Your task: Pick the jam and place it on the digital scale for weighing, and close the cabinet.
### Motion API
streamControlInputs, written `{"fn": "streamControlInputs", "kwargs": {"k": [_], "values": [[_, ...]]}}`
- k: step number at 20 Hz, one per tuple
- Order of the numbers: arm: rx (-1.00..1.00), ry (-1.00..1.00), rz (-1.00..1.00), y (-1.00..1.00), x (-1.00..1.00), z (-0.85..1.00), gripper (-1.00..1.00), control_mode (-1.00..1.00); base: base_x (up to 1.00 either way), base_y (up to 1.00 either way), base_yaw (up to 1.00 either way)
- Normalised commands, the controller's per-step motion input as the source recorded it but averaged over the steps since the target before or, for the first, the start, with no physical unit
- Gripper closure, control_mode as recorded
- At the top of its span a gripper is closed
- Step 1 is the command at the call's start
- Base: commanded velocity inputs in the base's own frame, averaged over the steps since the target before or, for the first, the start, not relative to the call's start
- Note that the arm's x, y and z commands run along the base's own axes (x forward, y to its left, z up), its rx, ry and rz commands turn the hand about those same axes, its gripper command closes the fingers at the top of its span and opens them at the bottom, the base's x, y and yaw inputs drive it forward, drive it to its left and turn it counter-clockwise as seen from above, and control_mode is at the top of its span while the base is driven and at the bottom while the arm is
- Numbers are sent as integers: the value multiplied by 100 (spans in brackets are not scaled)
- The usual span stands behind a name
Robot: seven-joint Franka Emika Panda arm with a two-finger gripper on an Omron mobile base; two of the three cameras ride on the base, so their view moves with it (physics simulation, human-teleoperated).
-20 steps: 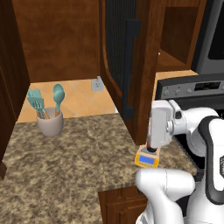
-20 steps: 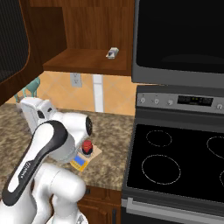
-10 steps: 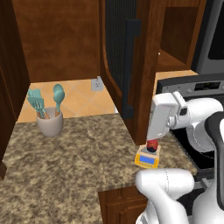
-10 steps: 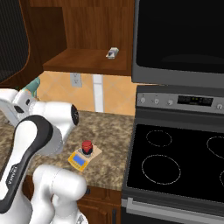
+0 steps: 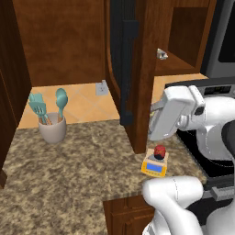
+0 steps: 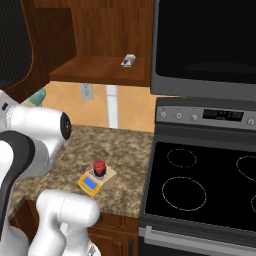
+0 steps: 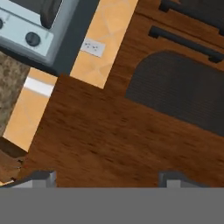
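Speckled brown granite counter (image 5: 69, 170) runs between the dark wood cabinetry and the black glass-top stove (image 6: 200, 190). The tiny round dark-red jam jar (image 5: 159, 151) is seen already set on the small yellow-orange digital scale (image 5: 153, 166) with its blue display, near the counter's front edge beside the stove, so the weighing part is judged done and the door is what is left. The dark brown wall cabinet door (image 5: 131, 69) with the ribbed dark inset and long black bar handle (image 5: 129, 73) stands open, edge-on toward the base. In the hand view the door's wood face and ribbed panel (image 7: 179, 96) sit close ahead; the two-finger gripper (image 7: 105, 177) shows two fingertips set wide apart with nothing between them. For a clean close, flat contact on the plain wood near the door's free edge is advised, pushed along the hinge arc, not on the ribbed inset. Room is tight: the scale and jar sit just below the door's lower corner, and the white crock of teal utensils (image 5: 50, 121) stands well off on the far side.
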Motion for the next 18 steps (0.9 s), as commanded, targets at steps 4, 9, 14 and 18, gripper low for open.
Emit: {"fn": "streamControlInputs", "kwargs": {"k": [4, 9, 14, 18], "values": [[38, -3, -14, 8, -100, 0, -100, -100, 0, 0, 0], [28, -1, -19, 35, -100, 0, -100, -100, 0, 0, 0], [40, 15, -14, 17, -100, -1, -100, -100, 0, 0, 0], [21, 28, -21, 69, -83, -64, -100, -100, 0, 0, 0]]}}
